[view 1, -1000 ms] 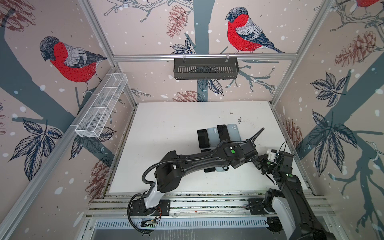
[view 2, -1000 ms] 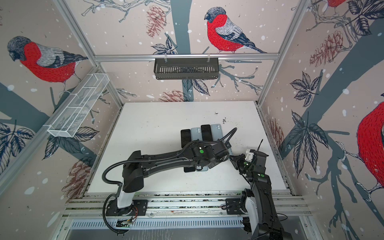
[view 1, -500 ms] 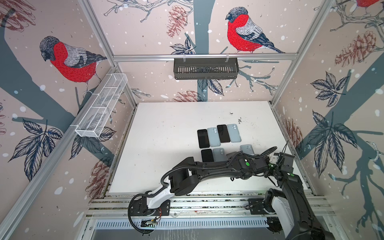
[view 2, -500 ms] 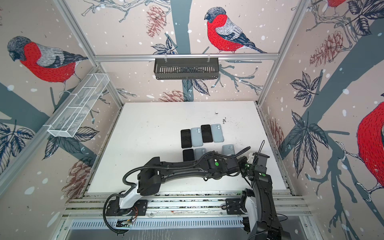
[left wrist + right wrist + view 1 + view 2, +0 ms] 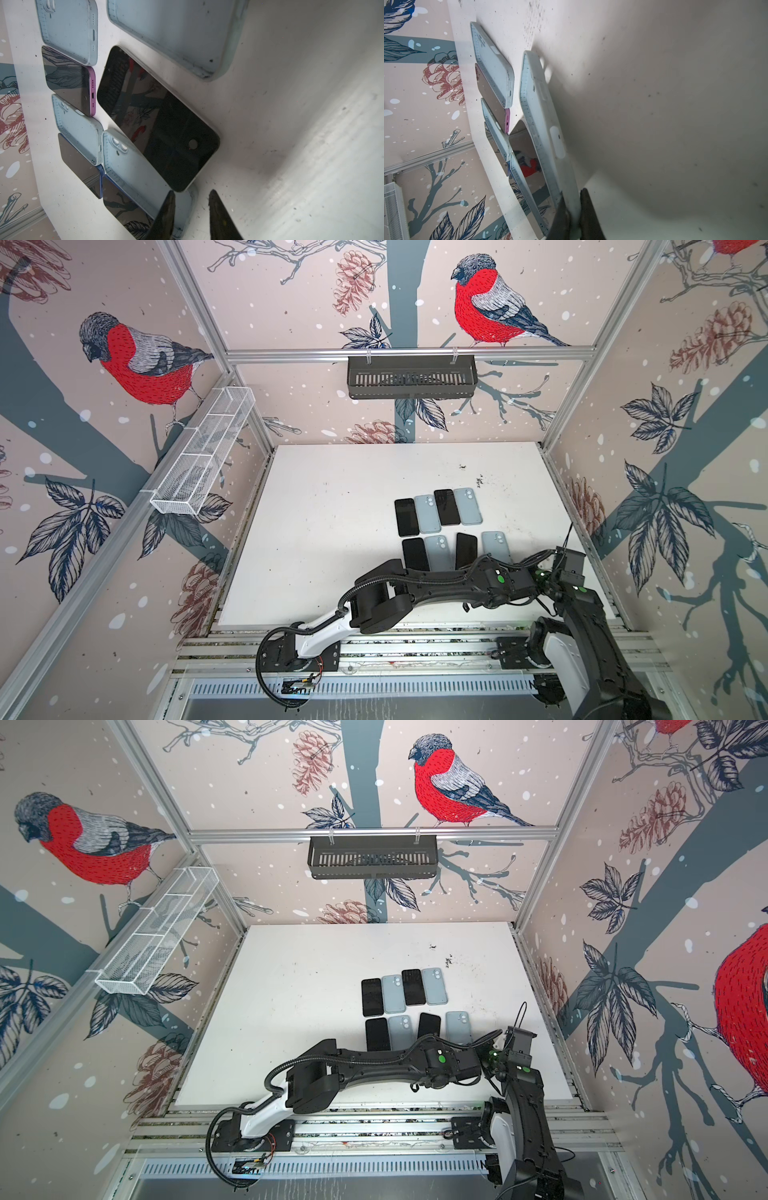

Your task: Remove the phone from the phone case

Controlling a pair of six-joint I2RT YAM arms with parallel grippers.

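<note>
Black left arm (image 5: pixel 436 577) stretched low rightward | right claw (image 5: pixel 573 192) pinching case (image 5: pixel 542 116)

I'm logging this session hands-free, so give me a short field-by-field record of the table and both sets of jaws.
left jaws: apart, empty, near a bare black-screened phone
right jaws: shut on the rim of a pale blue silicone phone case
surface: white tabletop
layout: four such phones and four such cases, alternating in two rows

— Where did the top views look from?
— High at the front, down onto the whole white table (image 5: pixel 332 531), nearly alike.
— And the wrist cameras?
— Close, low over it; both caught the phone rows (image 5: pixel 158 124).
</note>
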